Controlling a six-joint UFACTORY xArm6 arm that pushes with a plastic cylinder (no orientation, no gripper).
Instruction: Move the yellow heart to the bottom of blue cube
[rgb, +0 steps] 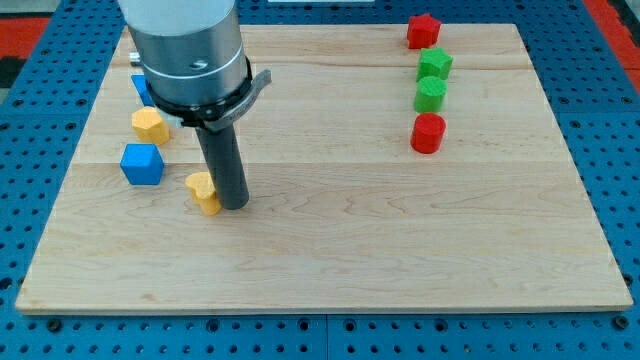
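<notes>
A wooden board fills most of the view and carries every block; it lies on a blue perforated base that shows around its edges. No bin, tray or bowl stands on it, so the board is the only thing holding anything. The arm's grey cylindrical body comes down from the view's top left and ends in a dark rod; there are no jaws on it to be apart or together. My tip rests on the board, touching the view's right side of the yellow heart. That heart sits to the lower right of the blue cube, near it but apart. Above the cube is a second yellow block, and a second blue block is partly hidden behind the arm. Well apart, at the view's upper right, four blocks stand in a column: a red star-like block, a green block, another green block, and a red cylinder.
</notes>
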